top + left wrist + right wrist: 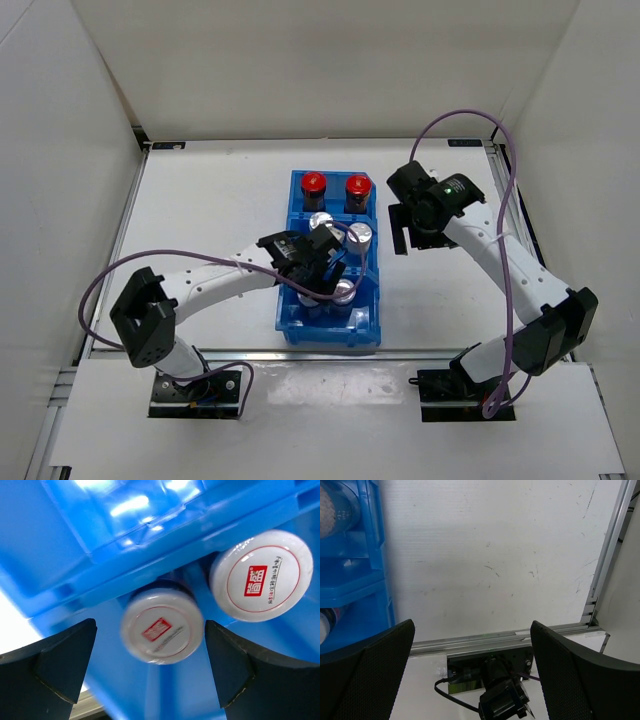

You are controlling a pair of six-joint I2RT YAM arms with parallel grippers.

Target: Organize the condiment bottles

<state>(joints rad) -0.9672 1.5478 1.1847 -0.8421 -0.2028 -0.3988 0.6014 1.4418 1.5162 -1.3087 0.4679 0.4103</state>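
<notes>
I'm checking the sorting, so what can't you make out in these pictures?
Top view: the left gripper covers part of the blue bin's near compartment.
Left wrist: two caps show; the bottle bodies under them are hidden.
Right wrist: a bottle is blurred and cut off by the left edge.

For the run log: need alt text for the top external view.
A blue bin holds two red-capped bottles at its far end and two silver-capped bottles in the middle. The open left gripper hangs over its near end; the open, empty right gripper hovers beside the bin.
</notes>
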